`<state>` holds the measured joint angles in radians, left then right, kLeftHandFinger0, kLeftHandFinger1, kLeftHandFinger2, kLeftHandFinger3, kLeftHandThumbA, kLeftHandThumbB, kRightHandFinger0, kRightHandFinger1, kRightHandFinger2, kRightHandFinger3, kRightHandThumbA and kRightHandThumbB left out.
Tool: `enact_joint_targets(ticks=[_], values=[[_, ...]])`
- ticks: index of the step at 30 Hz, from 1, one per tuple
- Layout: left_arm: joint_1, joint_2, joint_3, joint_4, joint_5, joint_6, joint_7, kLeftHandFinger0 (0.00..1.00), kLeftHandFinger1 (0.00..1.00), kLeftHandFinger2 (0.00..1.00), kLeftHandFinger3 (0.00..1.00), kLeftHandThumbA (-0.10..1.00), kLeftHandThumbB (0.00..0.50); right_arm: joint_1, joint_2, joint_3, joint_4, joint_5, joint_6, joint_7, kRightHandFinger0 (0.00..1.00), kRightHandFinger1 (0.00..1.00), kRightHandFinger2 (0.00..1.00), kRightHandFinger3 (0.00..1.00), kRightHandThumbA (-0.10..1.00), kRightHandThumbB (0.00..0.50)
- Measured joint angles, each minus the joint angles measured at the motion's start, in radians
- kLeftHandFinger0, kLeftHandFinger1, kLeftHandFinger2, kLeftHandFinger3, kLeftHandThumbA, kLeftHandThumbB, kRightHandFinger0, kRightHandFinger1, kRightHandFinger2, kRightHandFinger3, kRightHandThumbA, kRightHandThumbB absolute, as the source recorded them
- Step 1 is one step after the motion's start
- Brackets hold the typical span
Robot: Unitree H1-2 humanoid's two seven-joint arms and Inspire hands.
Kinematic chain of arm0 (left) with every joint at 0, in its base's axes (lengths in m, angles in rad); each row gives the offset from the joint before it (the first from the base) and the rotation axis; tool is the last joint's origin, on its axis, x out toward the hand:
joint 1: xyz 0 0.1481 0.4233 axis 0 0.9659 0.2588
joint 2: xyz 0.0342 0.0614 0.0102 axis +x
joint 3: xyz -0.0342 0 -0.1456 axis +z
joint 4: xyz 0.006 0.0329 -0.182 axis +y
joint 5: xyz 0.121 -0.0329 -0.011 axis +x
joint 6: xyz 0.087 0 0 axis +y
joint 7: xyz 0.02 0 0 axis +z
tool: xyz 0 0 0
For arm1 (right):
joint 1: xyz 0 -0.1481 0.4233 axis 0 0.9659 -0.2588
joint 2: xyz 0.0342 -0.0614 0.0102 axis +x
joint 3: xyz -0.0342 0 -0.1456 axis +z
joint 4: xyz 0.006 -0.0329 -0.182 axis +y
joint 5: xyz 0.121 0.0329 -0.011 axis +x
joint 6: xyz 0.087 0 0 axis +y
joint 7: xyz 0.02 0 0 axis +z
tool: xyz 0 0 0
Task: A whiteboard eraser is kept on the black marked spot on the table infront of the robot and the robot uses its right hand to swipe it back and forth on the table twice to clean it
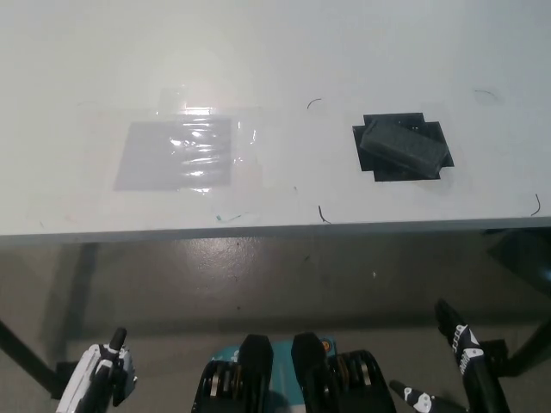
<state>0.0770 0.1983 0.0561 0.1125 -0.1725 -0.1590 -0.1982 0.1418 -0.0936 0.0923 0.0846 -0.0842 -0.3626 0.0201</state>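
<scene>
the black right hand hangs low at the lower right of the frame, below the table edge, fingers spread and holding nothing; the white left hand rests at the lower left, and i cannot tell its state. the eraser lies askew on the black marked spot, upper right on the white table. best to rise, come down squarely over it and grip across its long sides before swiping.

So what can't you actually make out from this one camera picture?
- White left hand, head view: cut off by the bottom edge, so open or shut is unclear.
- Black right hand, head view: also cropped at the bottom edge.
- Dark grey whiteboard eraser on the black marked square: its underside is hidden.
- Shiny clear plastic patch: glare blurs its surface.
- White table: cut off by the edges.
</scene>
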Motion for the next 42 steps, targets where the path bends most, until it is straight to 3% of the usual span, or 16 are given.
enact_joint_targets(ticks=[9,11,13,20,21,22,23,25,28,30,31,35,36,38,42], values=[[-0.002,0.002,0.001,0.000,-0.006,0.000,-0.012,0.00,0.00,0.00,0.00,0.88,0.406,0.000,0.002,-0.004,0.006,-0.005,-0.015,-0.003,1.00,1.00,1.00,1.00,0.96,0.255],[0.005,0.002,0.005,-0.002,-0.007,0.000,-0.012,0.00,0.00,0.00,0.00,0.89,0.391,0.003,0.010,-0.017,-0.005,-0.007,-0.018,-0.009,1.00,1.00,1.00,1.00,0.86,0.244],[0.012,0.003,0.009,-0.003,-0.008,0.000,-0.013,0.00,0.00,0.00,0.00,0.85,0.365,0.008,0.014,-0.044,-0.083,-0.024,-0.017,-0.020,1.00,1.00,1.00,1.00,0.74,0.277],[0.018,0.003,0.013,-0.002,-0.016,0.001,-0.015,0.00,0.00,0.00,0.00,0.85,0.351,-0.095,-0.062,-0.166,-0.311,-0.047,0.038,-0.027,1.00,1.00,1.00,1.00,0.64,0.275],[0.018,0.002,0.013,-0.002,-0.016,0.001,-0.016,0.00,0.00,0.00,0.00,0.85,0.348,-0.127,-0.085,-0.185,-0.341,-0.049,0.053,-0.026,1.00,1.00,1.00,1.00,0.55,0.263],[0.020,0.002,0.013,-0.002,-0.016,0.001,-0.017,0.00,0.00,0.00,0.00,0.85,0.341,-0.172,-0.118,-0.208,-0.375,-0.051,0.077,-0.025,1.00,1.00,1.00,1.00,0.55,0.200],[0.022,0.002,0.013,-0.002,-0.016,0.001,-0.017,0.00,0.00,0.00,0.00,0.84,0.342,-0.233,-0.155,-0.226,-0.394,-0.051,0.107,-0.024,1.00,1.00,1.00,1.00,0.53,0.241],[0.023,0.002,0.012,-0.002,-0.016,0.001,-0.018,0.00,0.00,0.00,0.00,0.83,0.341,-0.324,-0.204,-0.240,-0.409,-0.052,0.155,-0.020,1.00,1.00,1.00,1.00,0.58,0.251],[0.024,0.002,0.012,-0.001,-0.016,0.002,-0.018,0.00,0.00,0.00,0.00,0.83,0.371,-0.450,-0.258,-0.241,-0.403,-0.056,0.208,-0.011,1.00,1.00,1.00,1.00,0.52,0.217],[0.025,0.002,0.012,0.001,-0.016,0.002,-0.018,0.00,0.00,0.00,0.00,0.85,0.382,-0.550,-0.288,-0.236,-0.382,-0.062,0.252,0.001,1.00,1.00,1.00,1.00,0.54,0.238],[0.024,0.002,0.012,0.002,-0.016,0.002,-0.018,0.00,0.00,0.00,0.00,0.84,0.354,-0.596,-0.298,-0.231,-0.367,-0.065,0.266,0.005,1.00,1.00,1.00,1.00,0.57,0.283],[0.024,0.001,0.012,0.005,-0.016,0.002,-0.018,0.00,0.00,0.00,0.00,0.85,0.351,-0.783,-0.324,-0.194,-0.248,-0.089,0.325,0.028,1.00,1.00,1.00,1.00,0.67,0.297],[0.024,0.001,0.012,0.005,-0.016,0.002,-0.018,0.00,0.00,0.00,0.00,0.86,0.356,-0.807,-0.325,-0.186,-0.227,-0.092,0.332,0.031,1.00,1.00,1.00,1.00,0.73,0.358],[0.024,0.001,0.012,0.005,-0.016,0.002,-0.018,0.00,0.00,0.00,0.00,0.87,0.368,-0.875,-0.328,-0.162,-0.167,-0.105,0.355,0.045,1.00,1.00,1.00,1.00,0.79,0.386],[0.025,0.001,0.012,0.007,-0.015,0.002,-0.018,0.00,0.00,0.00,0.00,0.86,0.354,-1.052,-0.329,-0.057,0.041,-0.146,0.422,0.093,1.00,1.00,1.00,1.00,0.85,0.403]])
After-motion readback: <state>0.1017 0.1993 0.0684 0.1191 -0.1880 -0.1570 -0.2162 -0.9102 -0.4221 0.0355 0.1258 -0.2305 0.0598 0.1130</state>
